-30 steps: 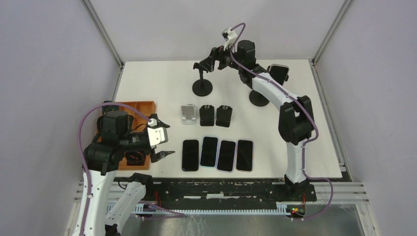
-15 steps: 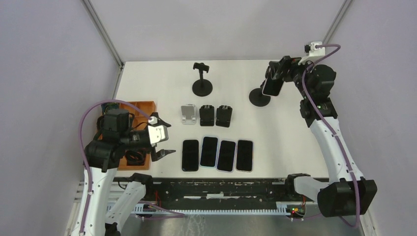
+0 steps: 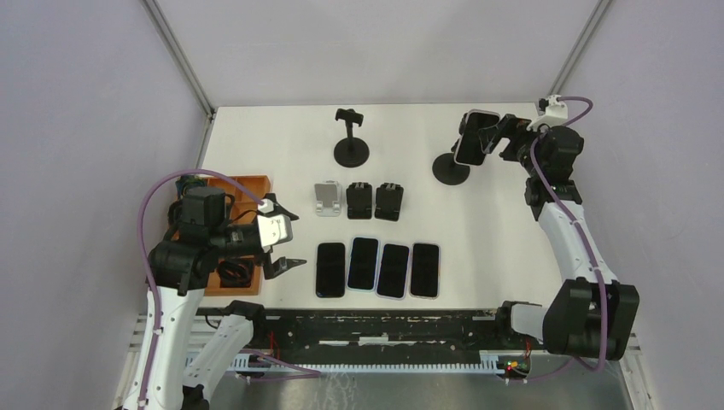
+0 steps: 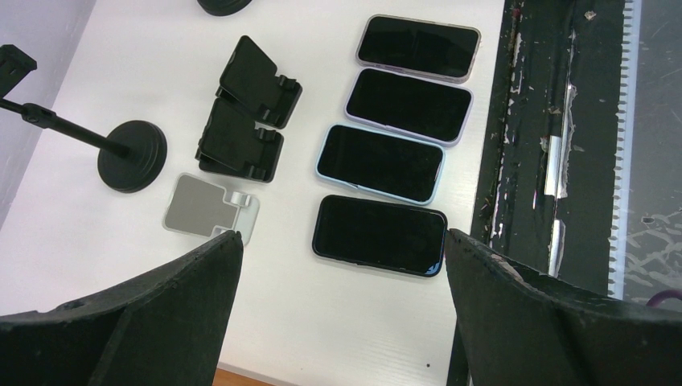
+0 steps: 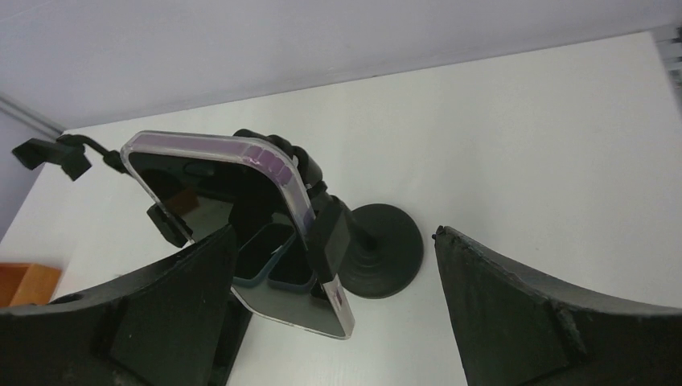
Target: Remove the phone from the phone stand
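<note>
The right gripper (image 5: pixel 334 232) is hanging with its jaws spread wide, beside the phone (image 5: pixel 233 193) and gripping nothing. The phone (purple-edged case, dark screen) is sitting tilted in the clamp of the phone stand (image 5: pixel 386 249), whose round base is resting on the far right part of the table (image 3: pixel 282 137). The left gripper (image 4: pixel 342 233) is likewise gaping empty, hovering above four phones (image 4: pixel 394 161) lying in a row beside three small stands (image 4: pixel 241 149).
</note>
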You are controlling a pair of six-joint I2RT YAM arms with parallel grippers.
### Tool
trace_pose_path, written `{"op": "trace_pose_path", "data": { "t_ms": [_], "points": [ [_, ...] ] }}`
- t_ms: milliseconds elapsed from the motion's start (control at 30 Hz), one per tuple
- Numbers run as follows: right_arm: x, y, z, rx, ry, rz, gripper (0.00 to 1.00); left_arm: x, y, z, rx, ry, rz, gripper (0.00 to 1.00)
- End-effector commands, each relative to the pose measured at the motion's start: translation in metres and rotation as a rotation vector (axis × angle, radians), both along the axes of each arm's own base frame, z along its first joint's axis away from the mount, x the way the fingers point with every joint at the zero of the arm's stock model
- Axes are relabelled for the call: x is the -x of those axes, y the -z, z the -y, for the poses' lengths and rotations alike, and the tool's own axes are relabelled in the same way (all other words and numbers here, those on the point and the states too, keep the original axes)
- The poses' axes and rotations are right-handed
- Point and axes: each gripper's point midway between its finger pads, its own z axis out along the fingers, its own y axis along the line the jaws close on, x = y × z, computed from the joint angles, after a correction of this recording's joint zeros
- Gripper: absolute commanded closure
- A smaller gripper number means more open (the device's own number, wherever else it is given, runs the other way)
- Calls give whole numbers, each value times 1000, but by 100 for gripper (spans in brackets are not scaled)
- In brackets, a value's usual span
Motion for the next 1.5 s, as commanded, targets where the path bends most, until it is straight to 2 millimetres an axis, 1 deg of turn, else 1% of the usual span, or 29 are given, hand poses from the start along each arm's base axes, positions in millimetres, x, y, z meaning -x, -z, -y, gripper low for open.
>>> {"op": "trace_pose_path", "data": {
  "t_ms": [0,100,167,300,400,533,633,767,833,933,1067,1133,1200,1300,1467],
  "points": [
    [-16,-28,-21,-46,-128,98,2,-1,-17,3,34,-3,29,0],
    [-22,-29,-23,-58,-146,109,2,-1,-18,3,35,-3,29,0],
    [-24,-30,-29,-90,-185,114,2,-1,-17,3,32,-4,31,0],
    [-19,-37,-43,-178,-260,157,3,-3,-17,3,32,-1,24,0],
    [-20,-40,-47,-202,-280,165,7,-4,-18,4,35,0,17,0],
    [-26,-36,-47,-203,-287,122,18,-4,-17,5,38,3,11,0],
    [-28,-32,-46,-198,-284,108,30,-4,-17,5,40,5,6,0],
    [-30,-28,-44,-180,-269,91,46,-4,-19,6,45,6,5,0],
    [-32,-30,-44,-170,-262,96,57,-3,-18,6,45,7,3,0],
    [-34,-41,-52,-130,-265,101,74,-3,-19,6,48,5,-2,0],
    [-37,-58,-62,-65,-253,129,81,-3,-20,6,51,5,-4,0],
    [-38,-64,-63,-68,-250,140,89,-2,-20,6,52,4,-2,0],
    [-39,-70,-63,-68,-248,151,100,-2,-20,6,51,3,2,0],
    [-37,-88,-63,-71,-247,180,100,-1,-20,6,49,6,11,0],
    [-23,-135,-62,-61,-243,259,100,-1,-21,8,58,16,-2,0]
  ]
}}
